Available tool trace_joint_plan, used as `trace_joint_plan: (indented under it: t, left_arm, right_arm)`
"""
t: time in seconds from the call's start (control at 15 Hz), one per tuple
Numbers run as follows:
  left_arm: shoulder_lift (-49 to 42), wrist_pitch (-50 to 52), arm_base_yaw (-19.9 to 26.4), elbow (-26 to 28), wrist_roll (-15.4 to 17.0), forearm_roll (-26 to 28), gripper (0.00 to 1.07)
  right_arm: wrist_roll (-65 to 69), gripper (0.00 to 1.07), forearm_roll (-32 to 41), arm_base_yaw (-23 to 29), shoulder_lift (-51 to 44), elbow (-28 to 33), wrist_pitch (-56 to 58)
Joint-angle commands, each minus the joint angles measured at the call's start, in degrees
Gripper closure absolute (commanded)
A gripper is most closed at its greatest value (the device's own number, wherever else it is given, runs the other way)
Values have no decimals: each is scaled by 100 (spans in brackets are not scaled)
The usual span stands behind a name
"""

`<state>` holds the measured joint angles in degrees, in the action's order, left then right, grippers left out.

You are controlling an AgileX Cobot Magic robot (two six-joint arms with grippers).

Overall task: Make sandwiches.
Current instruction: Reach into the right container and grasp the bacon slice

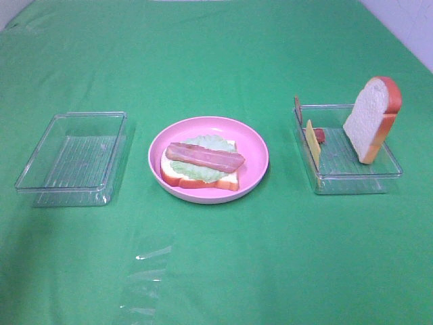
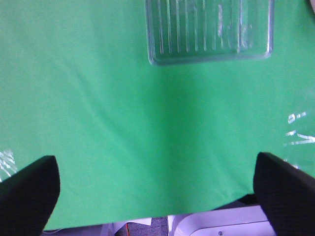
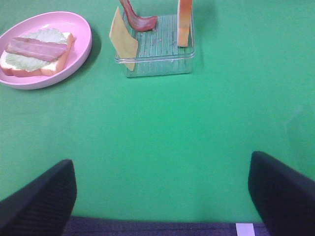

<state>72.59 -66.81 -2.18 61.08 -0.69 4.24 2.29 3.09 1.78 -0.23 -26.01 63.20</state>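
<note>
Green-clothed worktop (image 1: 216, 271) with three containers in a row. Left end effector (image 2: 157, 191) and right end effector (image 3: 162, 191), both spread wide and gripping nothing, hanging near the worktop's front edge, well apart from the food. Clear left tray (image 1: 71, 159), holding nothing, on the left arm's side. Clear right tray (image 1: 358, 179), apparently the parts store, on the right arm's side. Round pink plate (image 1: 254, 145) between the trays, apparently the assembly site.

On the plate, half-built sandwich (image 1: 201, 164): base bread slice (image 1: 169, 172), lettuce (image 1: 196, 172), bacon strip (image 1: 205, 157), stacked flat in that order. In the right tray, top bread slice (image 1: 372, 118) stood on edge at the side away from the plate, cheese slice (image 1: 312, 142) leaning on the wall nearest the plate, spare bacon strip (image 1: 319, 135) just beside it. Upright poses probably meant to offer thin edges for pinching. Judged remaining: cheese, then top slice.
</note>
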Motion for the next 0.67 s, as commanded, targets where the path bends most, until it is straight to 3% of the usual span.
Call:
trace_joint_plan:
  t: [0.07,0.27,0.4,0.47,0.67]
  left_arm:
    - [-1662,143,-29,-934,69,-52,5]
    - [-3696,149,-29,-1432,69,-92,5]
    - [-4475,143,-29,-1564,69,-115,5]
    - [-5414,115,-29,-1725,69,-155,5]
    - [-6291,132,-29,-2166,69,-155,5]
  right_arm:
    - [-23,16,-29,0,-149,11,-23]
    - [-23,16,-29,0,-149,11,-23]
    - [-23,16,-29,0,-149,11,-23]
    - [-23,16,-29,0,-149,11,-23]
    - [-23,16,-29,0,-149,11,-23]
